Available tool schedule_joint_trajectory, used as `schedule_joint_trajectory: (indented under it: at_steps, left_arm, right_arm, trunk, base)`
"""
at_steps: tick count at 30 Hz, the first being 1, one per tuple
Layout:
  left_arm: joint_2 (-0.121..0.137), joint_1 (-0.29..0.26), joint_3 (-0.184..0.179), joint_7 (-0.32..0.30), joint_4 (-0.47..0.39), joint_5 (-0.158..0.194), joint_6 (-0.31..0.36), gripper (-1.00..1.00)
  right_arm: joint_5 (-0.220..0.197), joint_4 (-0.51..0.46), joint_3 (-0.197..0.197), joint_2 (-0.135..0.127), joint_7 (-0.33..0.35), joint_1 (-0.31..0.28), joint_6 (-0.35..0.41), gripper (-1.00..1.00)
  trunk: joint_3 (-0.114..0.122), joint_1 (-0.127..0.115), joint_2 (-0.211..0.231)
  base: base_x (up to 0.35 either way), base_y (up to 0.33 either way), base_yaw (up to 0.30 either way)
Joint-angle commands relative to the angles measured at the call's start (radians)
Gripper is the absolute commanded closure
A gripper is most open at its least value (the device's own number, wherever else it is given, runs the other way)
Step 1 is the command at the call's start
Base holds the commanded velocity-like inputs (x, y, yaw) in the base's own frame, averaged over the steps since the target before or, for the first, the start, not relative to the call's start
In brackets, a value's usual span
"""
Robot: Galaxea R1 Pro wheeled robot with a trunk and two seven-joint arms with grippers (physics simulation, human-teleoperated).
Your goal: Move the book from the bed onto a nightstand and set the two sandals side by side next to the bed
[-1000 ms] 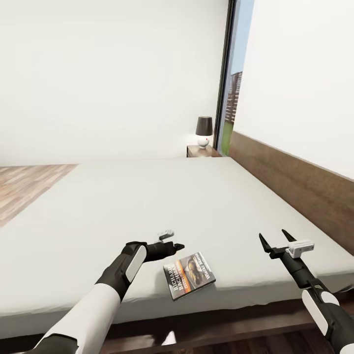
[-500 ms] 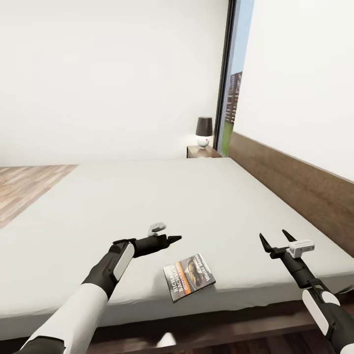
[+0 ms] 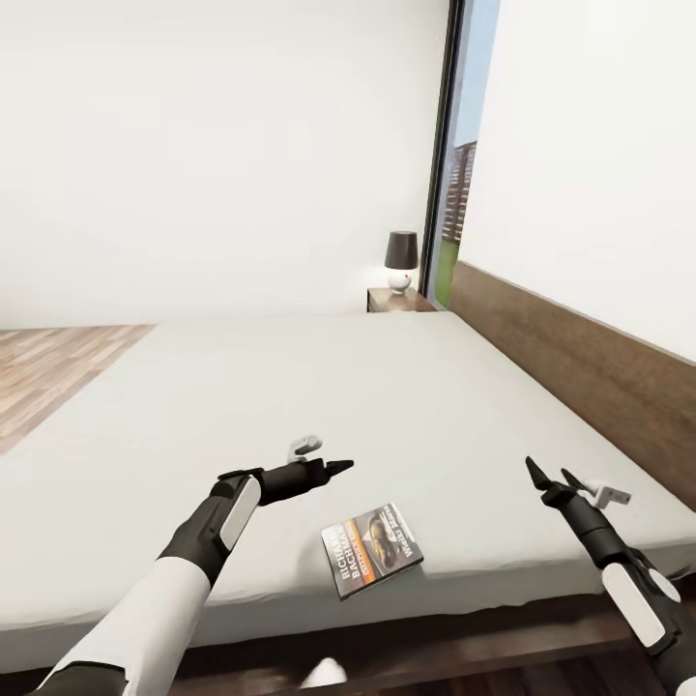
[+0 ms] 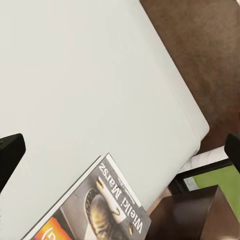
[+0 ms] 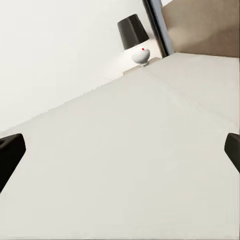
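- You face the bed [image 3: 290, 387], its off-white mattress wide and bare, with the brown headboard [image 3: 580, 358] along your right.
- White walls, plank floor [image 3: 48, 372] at far left, and a window [image 3: 459, 164] behind the nightstand [image 3: 396, 300] and its lamp [image 3: 401, 259].
- The book [image 3: 372, 546] lies flat near the mattress's front edge.
- Your left tool [image 3: 333, 468] hovers just beyond the book, released and empty.
- Your right tool [image 3: 551, 476], also spread and empty, hangs over open mattress, well apart from the book.

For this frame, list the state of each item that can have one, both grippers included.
book: flat on the bed, near its front edge, cover up, not held.
left gripper: open, empty, above the mattress beside the book.
right gripper: open, empty.
lamp: upright on the nightstand.
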Motion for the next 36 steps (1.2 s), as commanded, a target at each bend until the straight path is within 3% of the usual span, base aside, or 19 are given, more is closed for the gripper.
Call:
schedule_joint_trajectory:
  at_steps: [1, 6, 9, 13, 17, 20, 26, 36]
  left_arm:
    - [0.000, 0.000, 0.000, 0.001, -0.001, 0.007, 0.007, -1.00]
    - [-0.001, 0.000, 0.000, 0.001, -0.001, 0.007, 0.007, -1.00]
    - [-0.001, 0.000, -0.001, 0.002, -0.001, 0.007, 0.007, -1.00]
    - [-0.001, 0.000, -0.001, 0.001, -0.001, 0.007, 0.007, -1.00]
    - [-0.001, 0.000, -0.001, 0.001, -0.001, 0.007, 0.007, -1.00]
    - [-0.001, 0.000, -0.001, 0.001, -0.001, 0.007, 0.007, -1.00]
    - [-0.001, 0.000, -0.001, 0.001, -0.001, 0.007, 0.007, -1.00]
    - [-0.001, 0.000, -0.001, 0.001, -0.001, 0.007, 0.007, -1.00]
  right_arm:
    - [-0.021, -0.001, -0.001, -0.006, 0.025, -0.001, 0.044, -1.00]
    - [-0.029, -0.020, 0.000, -0.020, 0.115, -0.001, 0.133, -1.00]
    - [-0.031, -0.058, 0.000, -0.023, 0.144, -0.001, 0.216, -1.00]
    - [-0.031, -0.076, 0.000, -0.034, 0.183, -0.001, 0.267, -1.00]
    - [-0.032, -0.079, 0.001, -0.100, 0.284, -0.001, 0.381, -1.00]
    - [-0.033, -0.073, -0.001, -0.119, 0.336, -0.001, 0.450, -1.00]
    - [-0.033, -0.069, -0.002, -0.135, 0.373, -0.001, 0.490, -1.00]
    - [-0.034, -0.074, 0.001, -0.136, 0.377, -0.001, 0.494, -1.00]
  trunk:
    - [-0.001, 0.000, 0.000]
    - [-0.001, 0.000, 0.000]
    - [-0.001, 0.000, 0.000]
    - [-0.001, 0.000, 0.000]
    - [-0.001, 0.000, 0.000]
    - [0.005, -0.008, 0.014]
    - [0.024, -0.031, 0.056]
    - [0.055, -0.069, 0.126]
  base:
    - [0.000, 0.000, 0.000]
    - [0.000, 0.000, 0.000]
    - [0.000, 0.000, 0.000]
    - [0.000, 0.000, 0.000]
    - [0.000, 0.000, 0.000]
    - [0.000, 0.000, 0.000]
    - [0.000, 0.000, 0.000]
    - [0.000, 0.000, 0.000]
